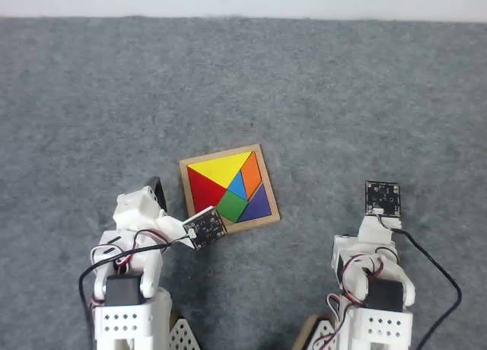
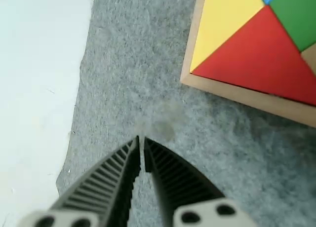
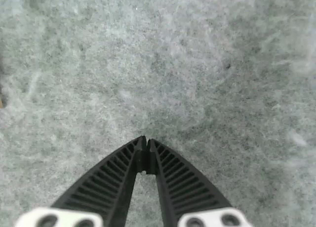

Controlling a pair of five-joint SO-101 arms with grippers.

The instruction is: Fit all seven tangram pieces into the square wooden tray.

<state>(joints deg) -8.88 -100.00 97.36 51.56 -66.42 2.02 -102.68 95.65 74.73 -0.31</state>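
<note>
The square wooden tray (image 1: 221,155) lies mid-table holding several coloured pieces fitted flat: yellow (image 1: 221,170), red (image 1: 202,190), orange (image 1: 252,173), blue (image 1: 237,186), green (image 1: 231,205), purple (image 1: 257,204). The left arm's wrist block (image 1: 205,227) covers the tray's near corner. My left gripper (image 2: 142,140) is shut and empty above bare felt, just off the tray's wooden rim (image 2: 247,99), beside the red piece (image 2: 261,59) and yellow piece (image 2: 227,19). My right gripper (image 3: 146,140) is shut and empty above plain felt, well right of the tray.
Grey felt (image 1: 342,99) covers the table, with a white strip (image 1: 243,0) beyond its far edge. The right arm's wrist block (image 1: 382,198) stands right of the tray. A pale surface (image 2: 39,89) borders the felt in the left wrist view.
</note>
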